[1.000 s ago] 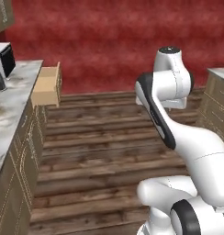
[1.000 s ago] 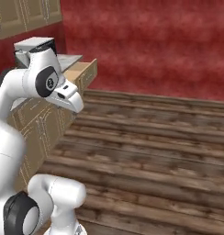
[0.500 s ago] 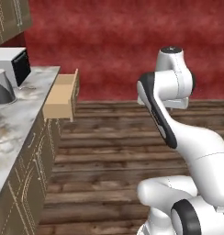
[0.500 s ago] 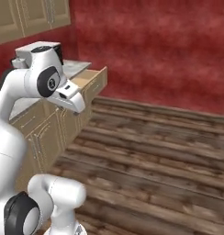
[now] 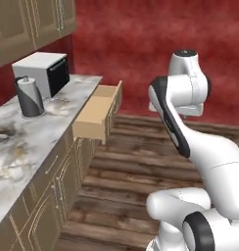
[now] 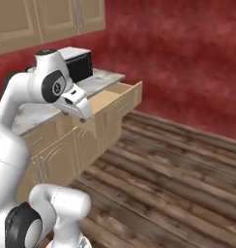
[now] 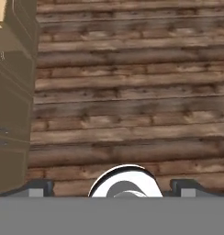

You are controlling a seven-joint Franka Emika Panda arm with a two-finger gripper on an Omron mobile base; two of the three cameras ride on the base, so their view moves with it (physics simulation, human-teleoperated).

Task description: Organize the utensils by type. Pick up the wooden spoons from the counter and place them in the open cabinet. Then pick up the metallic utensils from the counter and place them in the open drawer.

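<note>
Light-tan open drawer (image 5: 96, 113) pulled out past the veined white-grey marble counter (image 5: 28, 142) edge, plain pale bottom, gripper (image 7: 112, 187) fingers spread wide, no legible writing

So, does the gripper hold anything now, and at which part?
Nothing is held. The gripper has its jaws wide apart over the wooden floor, with nothing between them.

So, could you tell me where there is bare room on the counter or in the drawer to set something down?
The open drawer shows a plain bare bottom. The counter is mostly bare along its near stretch, from the grey kettle toward the camera. It is crowded at the far end, where the kettle stands close to the microwave, with small thin pieces lying beside them.
</note>
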